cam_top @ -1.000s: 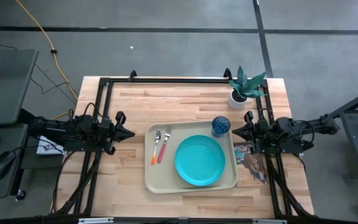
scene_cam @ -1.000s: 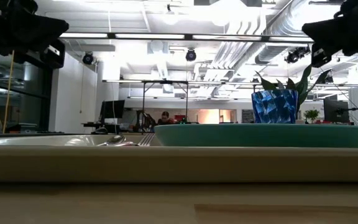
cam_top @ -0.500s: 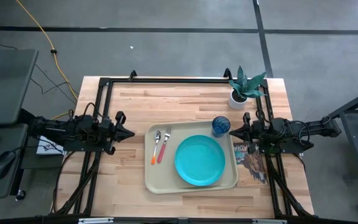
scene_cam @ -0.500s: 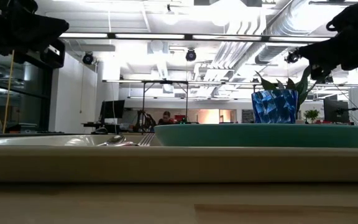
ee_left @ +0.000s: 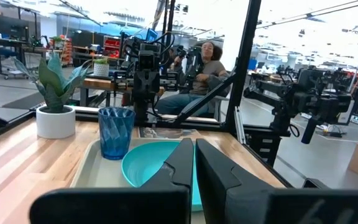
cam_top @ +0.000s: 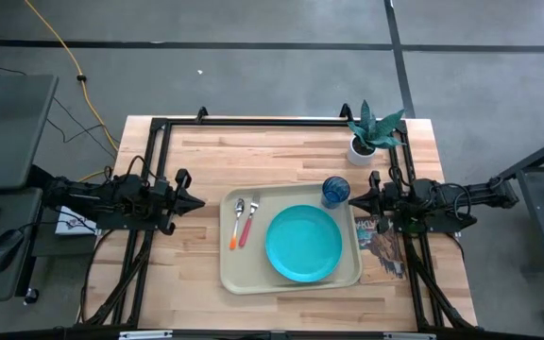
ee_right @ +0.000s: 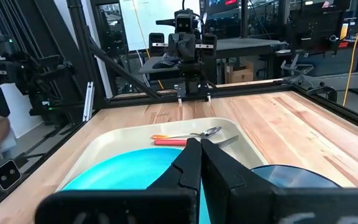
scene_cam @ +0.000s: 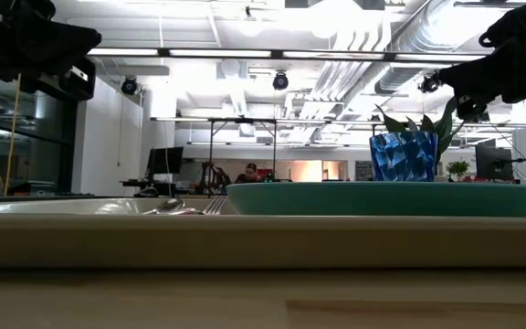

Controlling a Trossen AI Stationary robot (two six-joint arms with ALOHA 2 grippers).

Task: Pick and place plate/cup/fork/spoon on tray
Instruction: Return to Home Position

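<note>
Large rectangular beige plastic tray (cam_top: 244, 272): centre of wooden surface (cam_top: 196, 156).
Contents: round turquoise plastic plate (cam_top: 302, 244), centre-right; small translucent dark-blue cup (cam_top: 336, 191), far right corner; red-pink-handled metal fork (cam_top: 248, 224) and orange-handled metal spoon (cam_top: 235, 225), side by side at left. All four appear loaded.
The left jaws: clenched, empty, just left of tray.
The right jaws: clenched, empty, just beside cup.
Homing advice: draw the right arm straight away from the cup, not across the tray.
</note>
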